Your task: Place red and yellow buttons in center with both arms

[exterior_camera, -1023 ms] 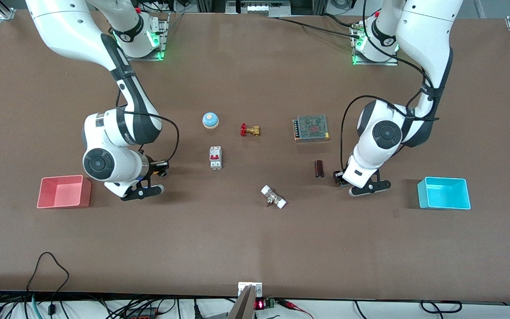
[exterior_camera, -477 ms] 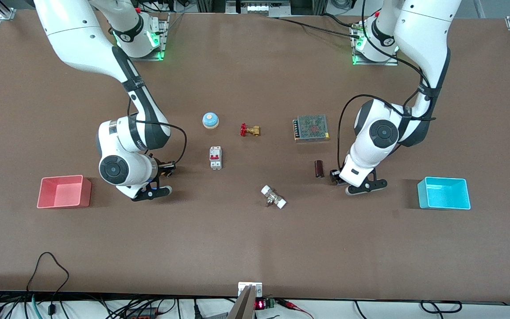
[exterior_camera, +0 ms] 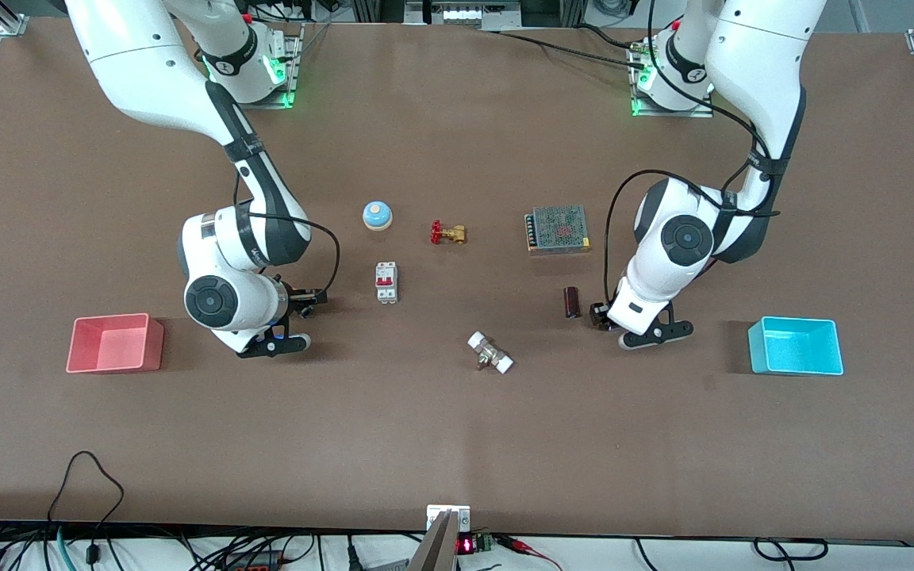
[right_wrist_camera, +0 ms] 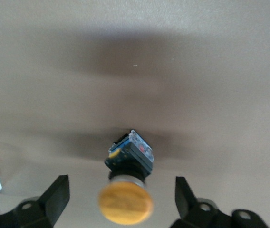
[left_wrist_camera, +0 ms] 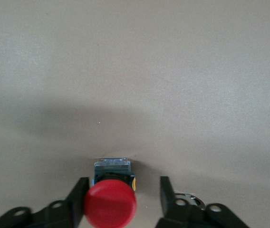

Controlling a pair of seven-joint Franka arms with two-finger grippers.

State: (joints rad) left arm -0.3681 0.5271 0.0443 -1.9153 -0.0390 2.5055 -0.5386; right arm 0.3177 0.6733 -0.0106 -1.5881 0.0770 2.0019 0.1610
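"While the surface [exterior_camera: 457,444] centre still lacks both buttons, how far along are we?"

"Barely started, I'd say. The left hand [left_wrist_camera: 123,183], fingers apart, straddles the red button [left_wrist_camera: 110,204] toward its arm's end. The right hand [right_wrist_camera: 120,181], fingers wide, straddles the yellow button [right_wrist_camera: 125,202] likewise. Neither is clamped, so gripping and carrying are left."

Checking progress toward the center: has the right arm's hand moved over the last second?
Yes. In the front view the right hand has shifted away from the pink rectangular bin toward the white circuit breaker with a red switch.
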